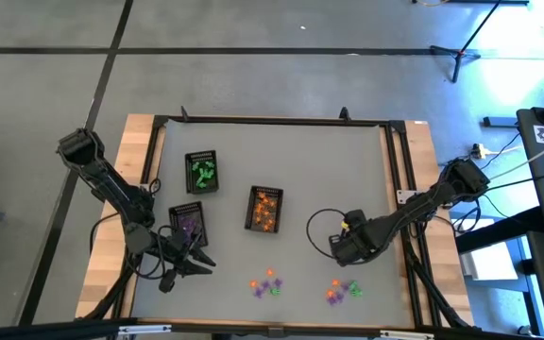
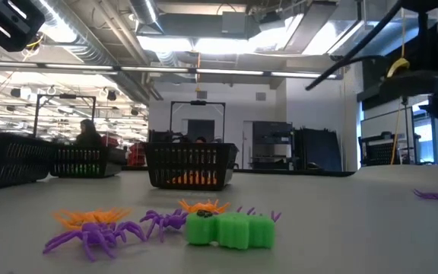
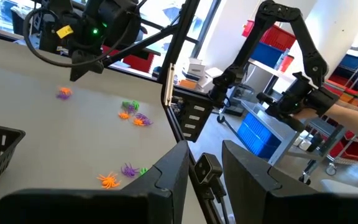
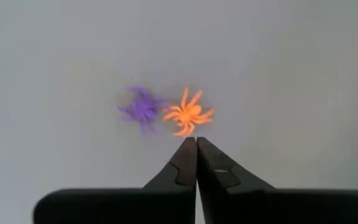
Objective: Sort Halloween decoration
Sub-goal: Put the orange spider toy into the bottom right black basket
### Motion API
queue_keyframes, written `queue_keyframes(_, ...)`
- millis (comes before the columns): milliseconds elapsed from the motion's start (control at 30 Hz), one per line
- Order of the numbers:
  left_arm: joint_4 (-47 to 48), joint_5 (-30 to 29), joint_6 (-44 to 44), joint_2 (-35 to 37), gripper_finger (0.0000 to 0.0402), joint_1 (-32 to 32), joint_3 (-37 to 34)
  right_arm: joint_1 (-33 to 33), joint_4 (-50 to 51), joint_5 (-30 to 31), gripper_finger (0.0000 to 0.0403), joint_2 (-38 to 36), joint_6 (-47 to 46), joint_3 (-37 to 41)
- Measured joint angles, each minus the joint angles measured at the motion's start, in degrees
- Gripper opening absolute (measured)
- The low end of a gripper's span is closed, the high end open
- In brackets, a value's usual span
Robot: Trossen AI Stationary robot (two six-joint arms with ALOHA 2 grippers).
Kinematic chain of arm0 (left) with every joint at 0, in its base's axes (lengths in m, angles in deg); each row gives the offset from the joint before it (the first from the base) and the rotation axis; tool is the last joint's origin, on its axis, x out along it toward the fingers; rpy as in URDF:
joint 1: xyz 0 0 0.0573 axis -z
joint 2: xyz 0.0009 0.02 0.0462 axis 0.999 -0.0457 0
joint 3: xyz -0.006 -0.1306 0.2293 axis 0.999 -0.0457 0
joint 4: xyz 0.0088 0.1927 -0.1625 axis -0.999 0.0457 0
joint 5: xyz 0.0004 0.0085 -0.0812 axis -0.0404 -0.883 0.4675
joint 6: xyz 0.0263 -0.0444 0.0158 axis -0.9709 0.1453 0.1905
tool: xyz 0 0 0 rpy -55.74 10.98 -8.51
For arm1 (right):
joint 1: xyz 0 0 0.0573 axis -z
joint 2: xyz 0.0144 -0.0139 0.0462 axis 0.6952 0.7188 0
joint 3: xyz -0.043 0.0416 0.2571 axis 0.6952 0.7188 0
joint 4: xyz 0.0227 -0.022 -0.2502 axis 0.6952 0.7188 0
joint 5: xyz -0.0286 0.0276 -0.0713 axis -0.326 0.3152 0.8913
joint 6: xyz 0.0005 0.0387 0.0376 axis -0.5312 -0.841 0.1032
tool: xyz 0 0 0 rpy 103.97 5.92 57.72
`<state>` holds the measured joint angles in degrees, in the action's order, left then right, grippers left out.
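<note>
The Halloween decoration is tiny spiders and other trinkets in orange, purple and green. They lie on the table in two loose clusters near the near edge. In the low view they show close up. My right gripper is shut and empty. It points down beside an orange spider and a purple spider, farther back than the right cluster. My left gripper is open and empty, just nearer than the purple tray.
Three black mesh trays stand on the table's left half. One holds green pieces, one purple, one orange. A black frame rail runs round the grey mat. People and shelves show in the room behind.
</note>
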<state>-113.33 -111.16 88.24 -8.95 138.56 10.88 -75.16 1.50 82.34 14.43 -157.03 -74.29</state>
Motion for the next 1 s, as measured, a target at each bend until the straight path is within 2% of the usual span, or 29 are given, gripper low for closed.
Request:
queue_keyframes(167, 0.0, 0.0, 0.0, 0.0, 0.009, 0.0, 0.0, 0.0, -1.2, 3.8, 0.0024, 0.0, 0.8, 0.0)
queue_keyframes(467, 0.0, 0.0, 0.0, 0.0, 0.009, 0.0, 0.0, 0.0, -3.6, 4.0, 0.0163, 0.0, 0.2, 2.8)
queue_keyframes(600, 0.0, 0.0, 0.0, 0.0, 0.009, 0.0, 0.0, 0.0, -8.7, 4.0, 0.0198, 0.0, -0.7, 6.0)
queue_keyframes(767, 0.0, 0.0, 0.0, 0.0, 0.009, 0.0, 0.0, 0.0, -13.4, 3.2, 0.0197, -0.3, -2.1, 8.9)
queue_keyframes(1000, 0.3, -0.1, 0.0, 0.0, 0.009, 0.0, 0.0, 0.0, -14.8, 2.4, 0.0127, -0.3, -2.0, 9.2)
